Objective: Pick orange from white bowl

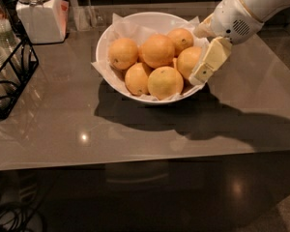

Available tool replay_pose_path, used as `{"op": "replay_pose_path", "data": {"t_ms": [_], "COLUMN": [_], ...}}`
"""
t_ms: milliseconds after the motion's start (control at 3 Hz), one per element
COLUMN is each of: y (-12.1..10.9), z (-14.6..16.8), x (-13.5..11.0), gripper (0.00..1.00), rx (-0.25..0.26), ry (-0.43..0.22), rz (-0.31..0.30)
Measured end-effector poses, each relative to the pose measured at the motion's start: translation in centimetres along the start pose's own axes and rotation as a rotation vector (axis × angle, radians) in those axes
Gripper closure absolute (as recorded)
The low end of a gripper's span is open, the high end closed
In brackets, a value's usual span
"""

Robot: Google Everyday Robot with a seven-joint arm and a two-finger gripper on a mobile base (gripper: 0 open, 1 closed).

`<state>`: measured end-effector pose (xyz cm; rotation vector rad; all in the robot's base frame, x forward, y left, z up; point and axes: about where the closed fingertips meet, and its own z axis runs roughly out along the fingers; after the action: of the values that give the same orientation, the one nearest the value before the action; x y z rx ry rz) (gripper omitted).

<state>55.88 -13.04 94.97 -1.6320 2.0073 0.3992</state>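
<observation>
Upper middle of the frame: the white bowl [101, 45], standing on the glossy grey desk [135, 139], lined with crinkled white paper [117, 22] and holding six oranges in a loose heap.

On the bowl's right side: the orange [187, 61] (one of the larger ones, yellow-orange), lying in the bowl against its neighbours and not lifted.

Reaching in from the upper right corner: a white arm [261, 4] ending in the pincer [198, 56], spread wide. One cream finger [210, 62] slanting down across the bowl's right rim, just beside the orange. The other finger [203, 30] higher up, near the rim's upper right. The orange between the two; cannot tell whether either finger actually touches the fruit.

Upper left corner: a square white lidded jar [38, 16]. Below it, at the left edge: a black wire rack [12, 76], well apart from the bowl.

Below and to the right of the bowl: a dark shadow [208, 122] of bowl and arm across the desk.
</observation>
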Motion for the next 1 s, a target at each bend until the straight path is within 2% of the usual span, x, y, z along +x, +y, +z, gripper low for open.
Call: {"op": "replay_pose_path", "data": {"t_ms": [1000], "y": [-1.1], "z": [2.1], "x": [2.1], "gripper": [0.14], "rx": [-0.026], "ry": [-0.024], "rz": [0.089]}}
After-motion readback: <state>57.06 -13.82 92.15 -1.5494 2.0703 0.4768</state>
